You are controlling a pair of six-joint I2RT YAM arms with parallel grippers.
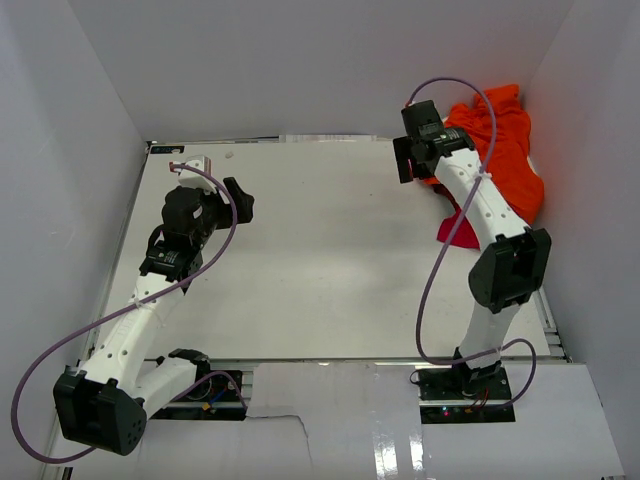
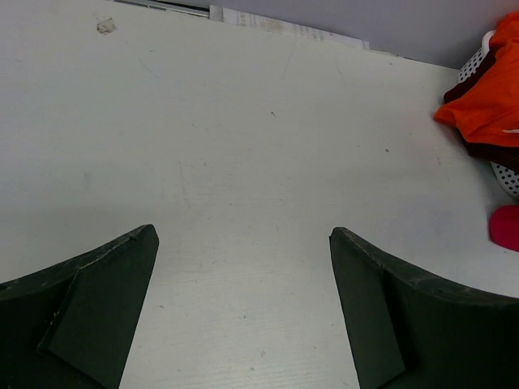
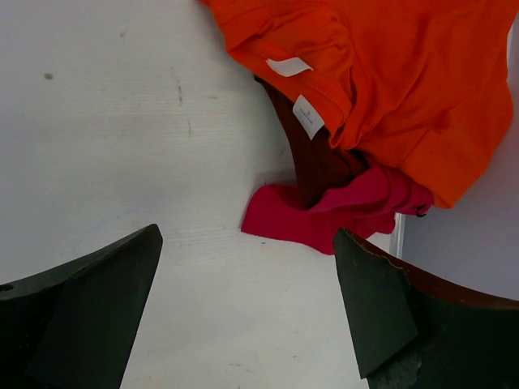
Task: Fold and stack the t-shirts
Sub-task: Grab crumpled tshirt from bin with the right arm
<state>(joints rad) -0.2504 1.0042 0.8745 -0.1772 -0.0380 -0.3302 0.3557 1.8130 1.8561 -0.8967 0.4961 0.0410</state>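
Observation:
A bright orange t-shirt (image 1: 505, 150) lies heaped at the back right corner, over a dark maroon one (image 3: 320, 162) and a crimson one (image 3: 340, 215) that spills onto the table. My right gripper (image 1: 408, 165) hovers just left of the heap. In the right wrist view it (image 3: 247, 231) is open over bare table, with the crimson cloth just beyond its right finger and the orange shirt (image 3: 405, 73) further on. My left gripper (image 1: 243, 203) hangs over the left half of the table, open (image 2: 242, 230) and empty, far from the shirts (image 2: 486, 105).
A white perforated laundry basket (image 2: 504, 177) sits under the heap at the far right. White walls close in the table on the left, back and right. A paper strip (image 2: 284, 28) runs along the back edge, with a small scrap (image 2: 105, 27) near the back left.

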